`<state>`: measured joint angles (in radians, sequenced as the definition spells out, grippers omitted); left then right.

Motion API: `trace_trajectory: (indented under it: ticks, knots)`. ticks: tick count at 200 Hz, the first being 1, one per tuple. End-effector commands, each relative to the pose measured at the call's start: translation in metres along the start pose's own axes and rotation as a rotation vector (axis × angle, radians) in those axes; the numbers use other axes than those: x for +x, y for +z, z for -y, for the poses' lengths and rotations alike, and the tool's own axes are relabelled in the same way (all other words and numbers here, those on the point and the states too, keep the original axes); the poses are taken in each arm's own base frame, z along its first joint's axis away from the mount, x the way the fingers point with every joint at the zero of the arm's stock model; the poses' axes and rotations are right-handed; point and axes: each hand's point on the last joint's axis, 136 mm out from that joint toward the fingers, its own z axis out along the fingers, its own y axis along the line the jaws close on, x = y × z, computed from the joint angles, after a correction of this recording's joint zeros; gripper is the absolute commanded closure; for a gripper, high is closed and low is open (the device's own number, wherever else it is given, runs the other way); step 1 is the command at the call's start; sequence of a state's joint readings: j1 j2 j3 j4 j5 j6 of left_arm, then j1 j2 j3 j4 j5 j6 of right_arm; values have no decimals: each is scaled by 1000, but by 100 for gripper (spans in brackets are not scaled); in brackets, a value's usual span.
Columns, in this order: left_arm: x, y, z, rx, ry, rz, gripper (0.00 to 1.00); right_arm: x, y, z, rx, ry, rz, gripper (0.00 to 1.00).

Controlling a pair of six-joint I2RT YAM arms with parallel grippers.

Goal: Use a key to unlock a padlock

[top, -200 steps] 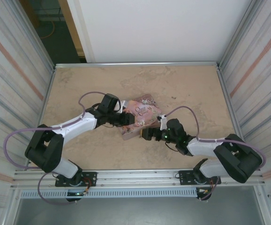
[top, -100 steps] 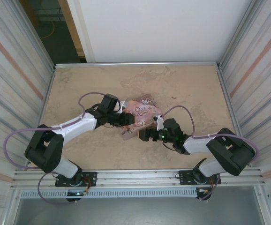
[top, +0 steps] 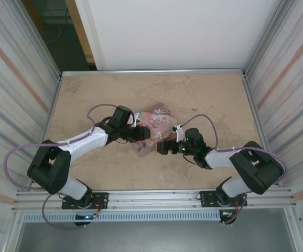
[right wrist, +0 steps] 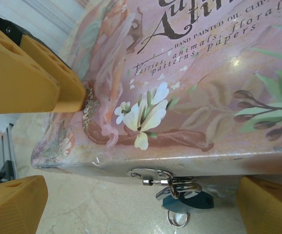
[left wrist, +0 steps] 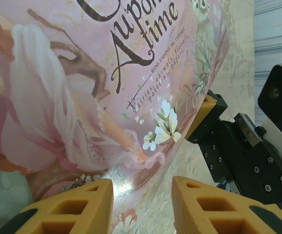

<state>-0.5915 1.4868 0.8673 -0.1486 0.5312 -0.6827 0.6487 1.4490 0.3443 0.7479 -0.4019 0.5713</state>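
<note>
**Right arm closes in on the lock side of the tin**

Since a second ago the right arm has folded its elbow inward and carried its wrist slightly left, so the right gripper (right wrist: 142, 195) now sits close to the near edge of the pink tin (top: 157, 122). The tin has turned slightly on the table (top: 209, 94). The left arm has barely moved.

Now the poses. The left arm stretches low across from the left with its wrist level. The left gripper (left wrist: 142, 187) rests over the tin's corner: the edge runs between its two orange fingers, and the right wrist view has one finger (right wrist: 38, 78) pressed flat on the lid. The right arm reaches in low from the right, jaws spread wide, both fingers in front of the tin's front wall and touching nothing.

And there's the padlock (right wrist: 187, 201), blue body hanging from the silvery hasp (right wrist: 151, 174) on that front wall, just above the tabletop, between the right fingers. A small wire ring (right wrist: 178, 219) dangles beneath it; I cannot make out the key itself.

The count: two arms, two grippers, one tin, one padlock
</note>
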Motion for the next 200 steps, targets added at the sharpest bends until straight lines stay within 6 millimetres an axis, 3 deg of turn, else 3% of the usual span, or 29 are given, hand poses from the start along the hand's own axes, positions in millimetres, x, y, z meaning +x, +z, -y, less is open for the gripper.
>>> trace_trajectory:
  ticks: [1, 63, 139, 200]
  knots:
    - [22, 5, -17, -55, -49, -63, 63, -6, -1, -14, -56, -61, 33, 3]
    - [22, 5, -18, -58, -46, -58, 63, 11, -1, -12, -58, -61, -1, 6]
    - [23, 5, -18, -58, -47, -64, 63, 13, 12, -12, -79, -72, -5, 8]
    - [24, 4, -20, -67, -52, -62, 63, 15, 21, -20, -147, -100, -10, 15]
